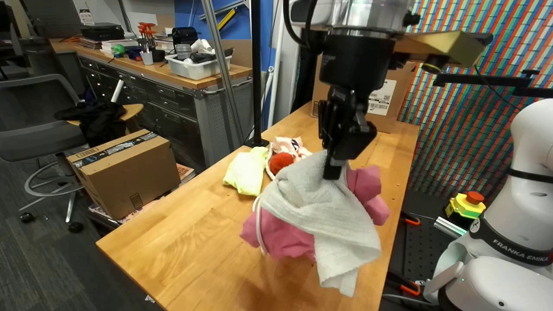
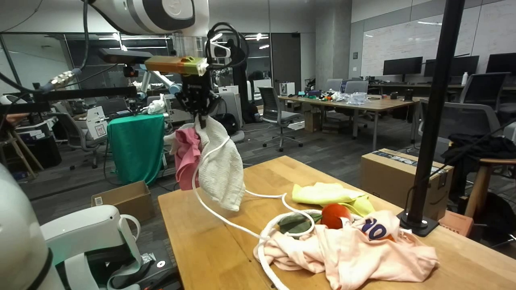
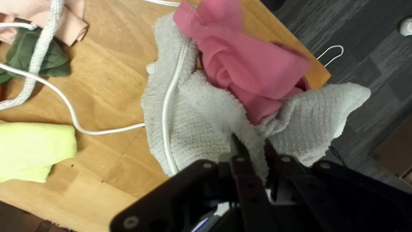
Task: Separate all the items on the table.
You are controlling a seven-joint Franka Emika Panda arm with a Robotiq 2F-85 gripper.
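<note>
Grey towel [image 1: 324, 207] hangs above the wooden table [image 2: 217, 257], pinched in the nearly closed jaws of the gripper [image 3: 252, 146], with pink cloth [image 3: 244, 64] and white cord [image 3: 165, 116] against it, while yellow cloth [image 2: 328, 194], green cloth [image 3: 53, 61], red object [image 2: 334, 215] and peach garment [image 2: 363, 257] lie near one another on this table.

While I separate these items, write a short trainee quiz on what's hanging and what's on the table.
1. Which cloth does the gripper hold: A) yellow, B) pale grey, C) dark green?
2. True or false: the yellow cloth lies on the table.
3. Which other cloth hangs in the air?

Key: 1. B, the pale grey cloth; 2. true; 3. the pink cloth.
</note>
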